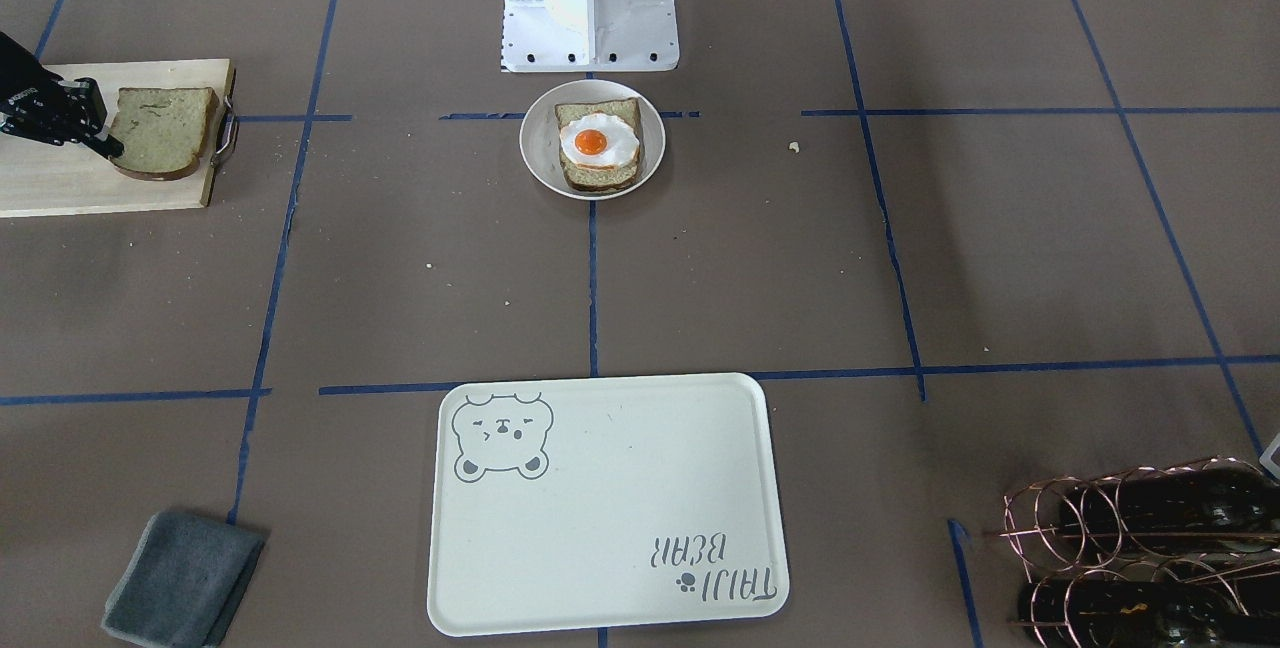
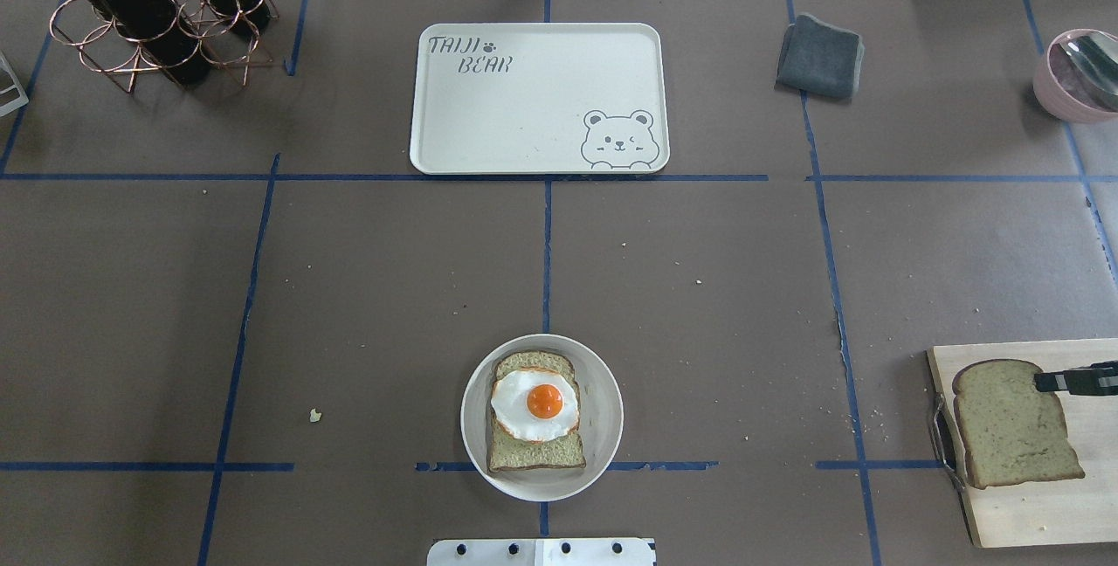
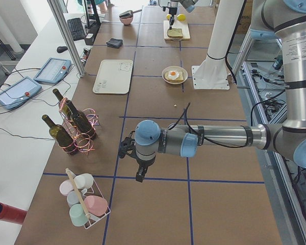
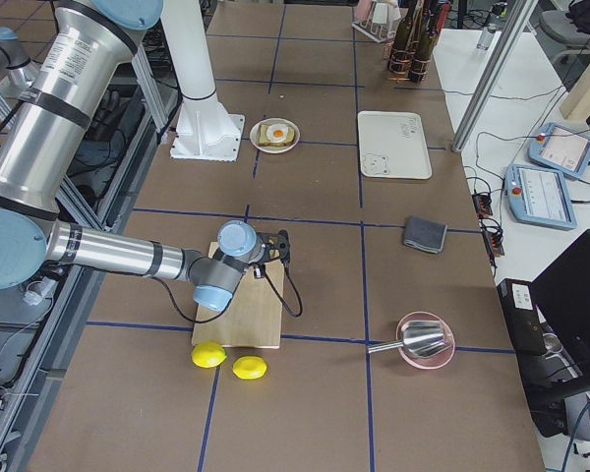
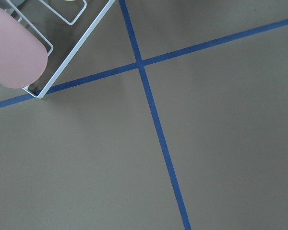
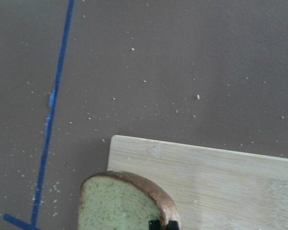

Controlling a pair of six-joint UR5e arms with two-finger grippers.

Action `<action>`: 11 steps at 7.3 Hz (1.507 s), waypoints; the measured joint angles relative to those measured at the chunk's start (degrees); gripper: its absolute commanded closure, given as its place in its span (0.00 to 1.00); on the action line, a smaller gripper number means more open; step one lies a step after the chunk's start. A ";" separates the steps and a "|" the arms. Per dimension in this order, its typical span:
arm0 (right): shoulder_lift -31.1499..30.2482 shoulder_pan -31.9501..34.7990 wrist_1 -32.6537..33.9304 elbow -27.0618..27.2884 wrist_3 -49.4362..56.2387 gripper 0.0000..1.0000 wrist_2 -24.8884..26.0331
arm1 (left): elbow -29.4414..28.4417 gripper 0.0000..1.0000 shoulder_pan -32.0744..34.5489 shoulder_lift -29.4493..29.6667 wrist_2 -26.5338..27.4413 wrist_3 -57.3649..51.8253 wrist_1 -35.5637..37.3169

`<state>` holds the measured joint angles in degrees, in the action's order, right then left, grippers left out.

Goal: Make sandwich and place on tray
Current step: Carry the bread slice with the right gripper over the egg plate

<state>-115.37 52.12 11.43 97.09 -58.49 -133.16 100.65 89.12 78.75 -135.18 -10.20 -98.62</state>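
Note:
A bread slice topped with a white fried egg (image 2: 534, 404) lies on a small round white plate (image 2: 604, 409) near the robot base; the egg also shows in the front view (image 1: 597, 140). A second bread slice (image 2: 1009, 422) lies on a pale wooden board (image 2: 1048, 514) at the right. My right gripper (image 2: 1044, 381) is shut on this slice's far crust edge, its fingertips (image 6: 156, 224) close together. The cream tray (image 2: 524, 112) with the bear drawing stands bare at the far middle. My left gripper (image 3: 138, 176) hangs over bare table; I cannot tell whether it is open or closed.
A wire rack with wine bottles (image 2: 148, 16) stands far left, a folded grey cloth (image 2: 819, 57) right of the tray, and a pink bowl with a spoon (image 2: 1079, 72) far right. Two lemons (image 4: 226, 361) lie beyond the board. A wire cup rack (image 3: 84, 201) stands near the left gripper.

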 measured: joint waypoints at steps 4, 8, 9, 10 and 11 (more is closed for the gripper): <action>11.58 3.84 1.87 3.26 -6.78 1.00 -7.94 | -0.15 0.00 0.00 0.01 0.00 0.04 -0.08; 33.31 -6.54 13.84 3.37 -17.21 1.00 -0.47 | -0.33 0.00 0.00 -0.10 -0.02 0.09 -0.08; 36.52 -12.78 15.28 3.37 -18.41 1.00 7.24 | -0.43 0.00 0.00 -0.18 -0.06 0.09 -0.08; 39.18 -18.54 17.09 3.37 -19.09 1.00 14.51 | -0.52 0.00 0.00 -0.25 -0.07 0.11 -0.08; 41.75 -23.27 19.41 3.39 -19.39 1.00 20.52 | -0.58 0.00 0.00 -0.30 -0.08 0.15 -0.08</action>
<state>-73.62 28.85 30.84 100.48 -77.89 -112.64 100.07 89.12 78.45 -135.26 -10.05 -98.70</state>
